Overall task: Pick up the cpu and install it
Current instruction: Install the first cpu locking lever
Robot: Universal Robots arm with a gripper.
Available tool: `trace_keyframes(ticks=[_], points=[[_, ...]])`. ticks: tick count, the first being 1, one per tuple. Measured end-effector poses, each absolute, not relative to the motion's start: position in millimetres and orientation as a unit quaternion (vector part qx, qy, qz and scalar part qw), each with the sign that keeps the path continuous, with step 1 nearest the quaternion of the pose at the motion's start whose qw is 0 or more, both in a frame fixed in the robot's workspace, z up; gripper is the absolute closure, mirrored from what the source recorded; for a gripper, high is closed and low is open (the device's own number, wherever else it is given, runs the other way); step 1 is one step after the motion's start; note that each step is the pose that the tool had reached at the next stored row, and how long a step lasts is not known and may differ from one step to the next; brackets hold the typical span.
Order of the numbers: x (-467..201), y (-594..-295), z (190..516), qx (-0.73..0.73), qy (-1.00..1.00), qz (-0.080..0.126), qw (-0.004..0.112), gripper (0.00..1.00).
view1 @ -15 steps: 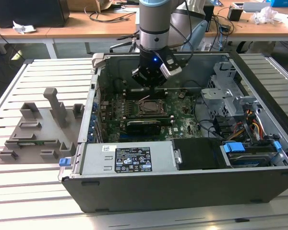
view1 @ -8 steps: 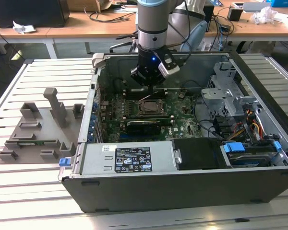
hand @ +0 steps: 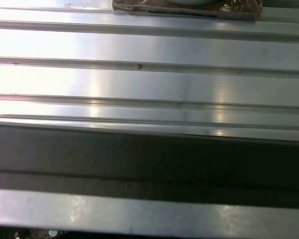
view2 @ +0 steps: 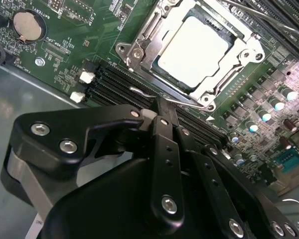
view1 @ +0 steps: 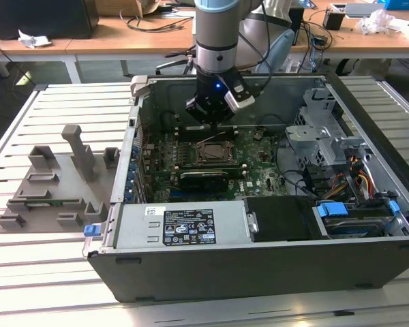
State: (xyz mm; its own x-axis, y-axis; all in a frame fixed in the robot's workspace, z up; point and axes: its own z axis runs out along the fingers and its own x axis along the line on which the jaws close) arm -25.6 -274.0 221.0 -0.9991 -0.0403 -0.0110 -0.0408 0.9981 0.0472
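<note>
In the second wrist view the cpu (view2: 192, 52), a flat square chip with a pale shiny top, lies in the motherboard socket (view2: 249, 50) with the metal frame around its edges. My gripper (view2: 159, 103) hangs just beside the socket, its black fingers drawn together with nothing between them. The tips are close to the thin wire lever (view2: 139, 91) along the socket's edge. In the exterior view the gripper (view1: 213, 124) is inside the open computer case (view1: 259, 272), above the far side of the socket (view1: 215, 151).
A grey plastic holder tray (view1: 54, 184) stands on the ribbed metal table (hand: 149, 79) at the exterior view's left. Inside the case are a drive cage (view1: 320, 136), cables (view1: 358, 174) and the power supply (view1: 184, 225). Black memory slots (view2: 114, 84) run beside the socket.
</note>
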Motion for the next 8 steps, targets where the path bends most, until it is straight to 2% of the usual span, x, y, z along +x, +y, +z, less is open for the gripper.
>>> trace_keyframes(ticks=[8], points=[[-19.4,-273.9,218.4,-0.02,1.0,0.024,0.005,0.89]])
